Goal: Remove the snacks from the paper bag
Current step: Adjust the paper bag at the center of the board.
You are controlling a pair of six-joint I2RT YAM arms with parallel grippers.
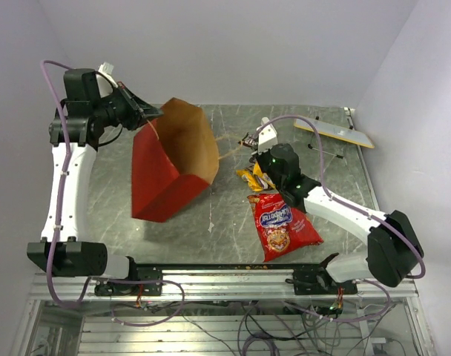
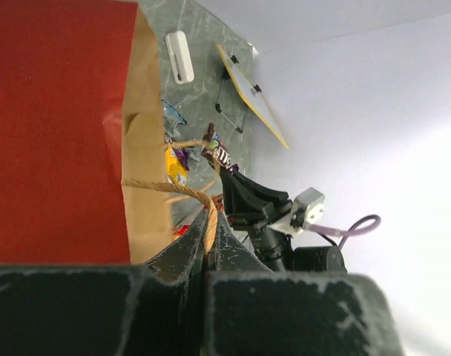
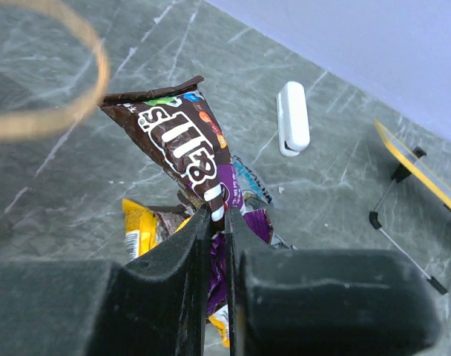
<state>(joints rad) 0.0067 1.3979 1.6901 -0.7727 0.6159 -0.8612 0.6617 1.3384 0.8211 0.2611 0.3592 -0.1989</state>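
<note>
The paper bag [image 1: 170, 167], red outside and brown inside, hangs tilted with its mouth facing up and right. My left gripper [image 1: 147, 115] is shut on one tan handle [image 2: 208, 219] at the bag's rim [image 2: 140, 133]. My right gripper [image 1: 250, 144] is shut on a brown candy packet [image 3: 181, 144], held just above a pile of yellow [image 3: 140, 230] and purple [image 3: 255, 222] wrapped candies on the table. The red chip bag [image 1: 285, 226] lies flat near the front. The bag's other handle loop [image 3: 70, 111] hangs close to the brown packet.
A small white oblong block [image 3: 294, 119] lies behind the candy pile. A long grey strip with a yellow edge [image 1: 335, 132] lies at the back right. The right arm [image 2: 270, 211] shows beyond the bag in the left wrist view.
</note>
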